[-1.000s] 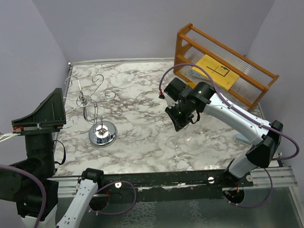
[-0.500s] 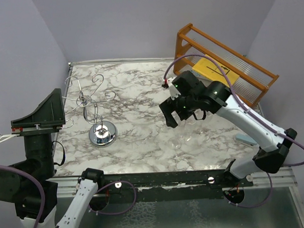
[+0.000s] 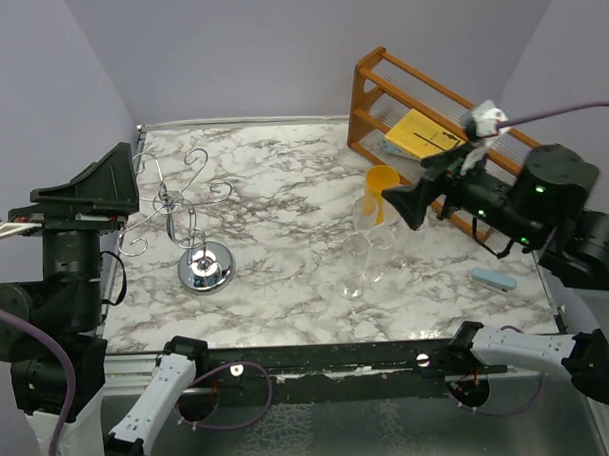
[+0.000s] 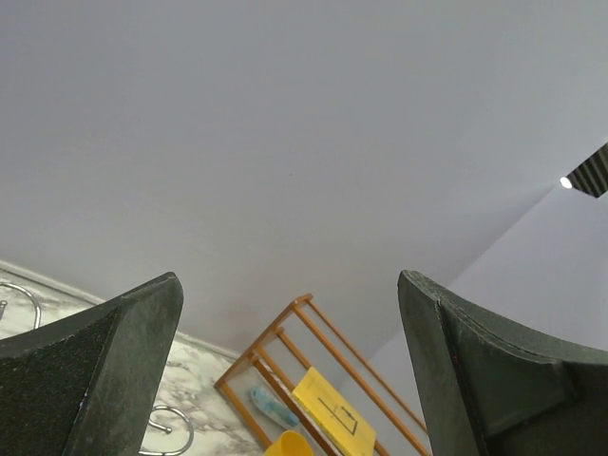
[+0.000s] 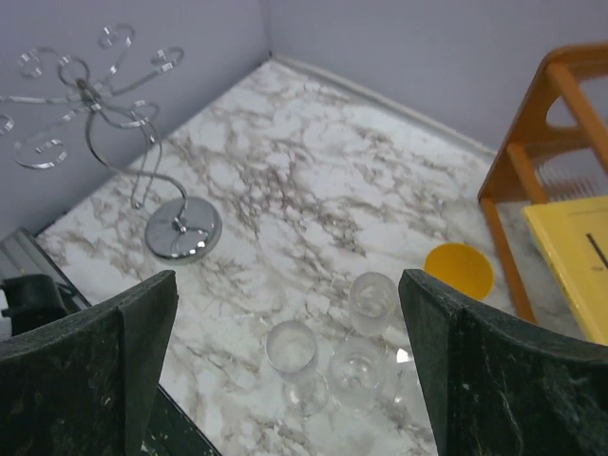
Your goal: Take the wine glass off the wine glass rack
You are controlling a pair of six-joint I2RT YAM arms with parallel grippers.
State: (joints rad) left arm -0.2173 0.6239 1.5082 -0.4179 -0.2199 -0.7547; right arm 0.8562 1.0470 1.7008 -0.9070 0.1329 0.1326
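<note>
Well, from the overhead camera the job looks done. The wine glass rack (image 3: 184,217) stands at the left of the marble table (image 3: 273,179), every curled arm bare as far as I can see. The wine glass (image 3: 358,256) is upright on the table, well apart from the rack, right of centre, near a yellow cup (image 3: 381,178). The right gripper (image 3: 404,207) hangs up beside the glass without touching it, jaws apart. The left gripper (image 3: 88,201) sits high at the left, close to the lens, and I cannot judge its jaws from this angle. The glass is so clear against the marble that its outline is faint.

From the left wrist, the fingers are spread wide with nothing between them, aimed at the wall. Only a scrap of rack arm shows at the bottom left, and the glass is out of view.

From the right wrist, both fingers are wide apart and empty. Below them stands the stemmed wine glass, with at least 3 other clear glasses (image 5: 370,302) just beside it; whether they touch I cannot tell. The rack's far loops are cut off by the frame edge. I'd judge nothing is left but drawing the arms back.
</note>
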